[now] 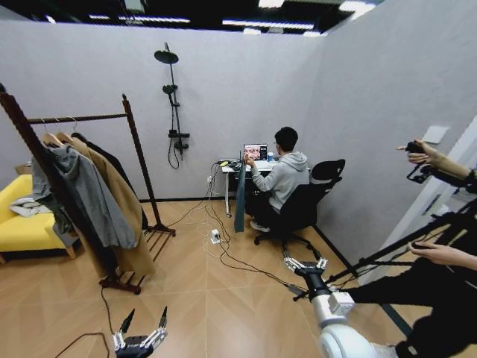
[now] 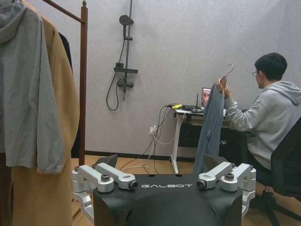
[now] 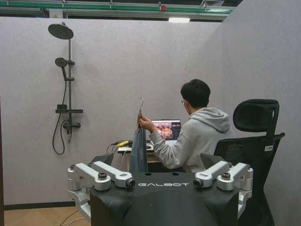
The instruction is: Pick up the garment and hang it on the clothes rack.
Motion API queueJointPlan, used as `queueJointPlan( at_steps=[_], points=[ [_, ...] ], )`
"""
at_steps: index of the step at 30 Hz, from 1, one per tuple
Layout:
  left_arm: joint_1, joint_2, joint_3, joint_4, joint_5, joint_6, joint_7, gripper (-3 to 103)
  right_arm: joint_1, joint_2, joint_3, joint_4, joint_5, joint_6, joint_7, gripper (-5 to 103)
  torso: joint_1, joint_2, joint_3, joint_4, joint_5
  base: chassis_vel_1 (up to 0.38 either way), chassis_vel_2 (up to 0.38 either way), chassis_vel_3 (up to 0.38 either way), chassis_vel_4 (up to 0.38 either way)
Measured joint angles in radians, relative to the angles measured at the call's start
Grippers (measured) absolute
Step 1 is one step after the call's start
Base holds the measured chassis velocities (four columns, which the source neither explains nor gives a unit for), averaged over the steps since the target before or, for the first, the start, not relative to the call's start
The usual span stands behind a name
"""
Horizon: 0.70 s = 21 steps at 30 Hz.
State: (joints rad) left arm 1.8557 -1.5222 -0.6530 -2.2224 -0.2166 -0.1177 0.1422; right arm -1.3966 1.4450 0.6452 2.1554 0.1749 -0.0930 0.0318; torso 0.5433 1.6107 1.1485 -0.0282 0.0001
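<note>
garment (image 1: 240, 200) hangs limp and full length just right of the frame's middle in the head view, a dark teal-blue strip held up on a hanger by the hand (image 1: 247, 159) of a person seated at a desk (image 1: 232, 168) against the far wall. from the left wrist view the garment (image 2: 210, 125) sits right of centre, the hanger's wire hook (image 2: 229, 70) sticking up above the person's hand (image 2: 222, 86). in the right wrist view the garment (image 3: 138, 149) drops at the centre, beside the open laptop (image 3: 166, 129).

clothes rack (image 1: 133, 138) fills the left part of the head view, well apart from the garment, with a grey hooded top (image 1: 86, 194) and a long tan coat (image 1: 119, 205) on its rail.

left gripper (image 1: 140, 333) is low at the bottom left of centre, fingers spread wide, holding nothing. right gripper (image 1: 304, 264) is at lower right, fingers also splayed and empty, pointing toward the seated person's chair (image 1: 307, 200). both are well apart from the garment.
</note>
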Motion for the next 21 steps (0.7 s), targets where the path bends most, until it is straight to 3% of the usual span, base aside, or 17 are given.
queueJointPlan(
  at_steps=[10, 21],
  points=[
    [0.000, 0.000, 0.000, 0.000, 0.000, 0.000, 0.000, 100, 0.003, 0.001, 0.001, -0.005, -0.001, 0.001, -0.003, 100, 0.000, 0.000, 0.000, 0.0000, 0.0001, -0.244, 0.253, 0.244, -0.232],
    [0.000, 0.000, 0.000, 0.000, 0.000, 0.000, 0.000, 100, -0.002, 0.001, 0.017, -0.025, -0.001, 0.032, -0.024, 100, 0.000, 0.000, 0.000, 0.0000, 0.0000, -0.349, 0.338, 0.339, -0.351]
  ],
)
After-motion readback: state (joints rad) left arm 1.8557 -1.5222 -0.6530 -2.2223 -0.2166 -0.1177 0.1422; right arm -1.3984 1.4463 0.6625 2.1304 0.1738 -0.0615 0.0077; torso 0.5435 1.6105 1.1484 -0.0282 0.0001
